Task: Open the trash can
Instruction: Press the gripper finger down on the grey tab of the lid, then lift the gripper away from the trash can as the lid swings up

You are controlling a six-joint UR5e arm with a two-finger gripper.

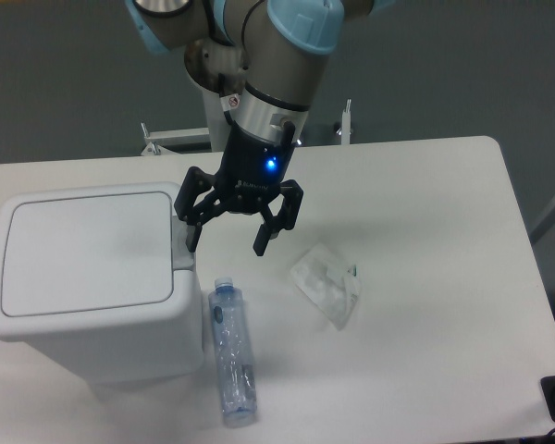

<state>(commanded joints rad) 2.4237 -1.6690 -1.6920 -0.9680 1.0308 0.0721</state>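
The trash can (83, 277) is a large white boxy bin at the left of the table, its flat lid (85, 250) lying shut. A grey push tab (181, 248) sits at the lid's right edge. My gripper (226, 242) hangs open just right of the bin, with nothing between its fingers. Its left finger (192, 233) is over the upper part of the push tab; whether it touches I cannot tell. The right finger (261, 239) hangs over bare table.
A crushed clear plastic bottle (232, 351) with a blue cap lies on the table right of the bin's front corner. A crumpled clear wrapper (326, 284) lies right of the gripper. The table's right edge runs near x 590.
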